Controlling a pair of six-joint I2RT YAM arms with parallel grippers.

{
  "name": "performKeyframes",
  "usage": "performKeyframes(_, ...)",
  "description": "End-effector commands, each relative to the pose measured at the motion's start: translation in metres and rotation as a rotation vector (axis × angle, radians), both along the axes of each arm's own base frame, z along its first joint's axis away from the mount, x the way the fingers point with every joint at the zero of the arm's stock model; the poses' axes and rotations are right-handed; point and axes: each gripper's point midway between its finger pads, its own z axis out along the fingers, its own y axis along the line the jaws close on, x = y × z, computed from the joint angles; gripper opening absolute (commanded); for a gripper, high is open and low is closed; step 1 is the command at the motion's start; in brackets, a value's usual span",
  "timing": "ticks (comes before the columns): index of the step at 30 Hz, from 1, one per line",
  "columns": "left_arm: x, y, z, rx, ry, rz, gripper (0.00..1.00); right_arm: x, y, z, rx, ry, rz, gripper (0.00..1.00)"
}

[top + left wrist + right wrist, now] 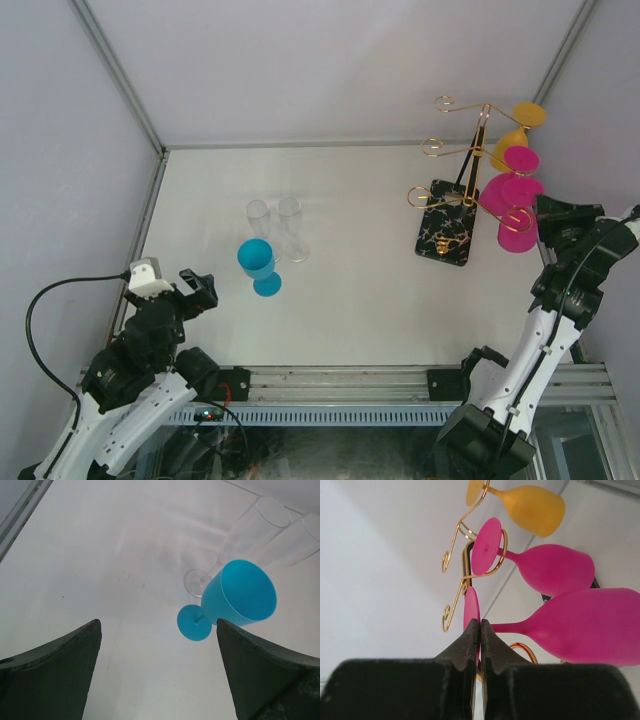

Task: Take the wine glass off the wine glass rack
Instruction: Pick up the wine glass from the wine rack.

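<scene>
Jaws: right gripper [480, 622] pressed together, left gripper [157, 625] spread; we should slide the wine glass [590, 625] level off its rack [445, 235].

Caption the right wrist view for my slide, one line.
Shut right pincer at the foot of the nearest pink glass on the gold rack, second pink glass and yellow glass behind.
</scene>
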Motion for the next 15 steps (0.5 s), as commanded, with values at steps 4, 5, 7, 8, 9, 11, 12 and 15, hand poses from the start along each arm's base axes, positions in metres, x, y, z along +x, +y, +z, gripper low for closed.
performKeyframes(4,0.003,0.002,0.004,-0.016,-0.016,0.027,1.00,-0.006,-0.021,0.030,-0.113,-0.088,-0.132,0.00)
performKeyframes(5,0.003,0.002,0.004,-0.017,-0.016,0.027,1.00,-0.009,-0.022,0.032,-0.129,-0.092,-0.145,0.00)
performKeyframes(7,0.003,0.002,0.004,-0.018,-0.016,0.027,1.00,-0.015,-0.024,0.034,-0.162,-0.090,-0.171,0.00)
performKeyframes(8,0.003,0.002,0.004,-0.017,-0.016,0.027,1.00,-0.019,-0.026,0.033,-0.174,-0.083,-0.194,0.00)
performKeyframes(9,0.003,0.002,0.004,-0.017,-0.015,0.027,1.00,-0.023,-0.028,0.032,-0.185,-0.073,-0.211,0.00)
performKeyframes(11,0.003,0.001,0.004,-0.016,-0.014,0.026,1.00,-0.031,-0.029,0.030,-0.209,-0.055,-0.242,0.00)
performKeyframes(12,0.003,0.001,0.004,-0.015,-0.014,0.025,1.00,-0.036,-0.029,0.029,-0.219,-0.048,-0.255,0.00)
performKeyframes(15,0.003,0.001,0.004,-0.015,-0.013,0.024,1.00,-0.047,-0.025,0.023,-0.237,-0.018,-0.264,0.00)
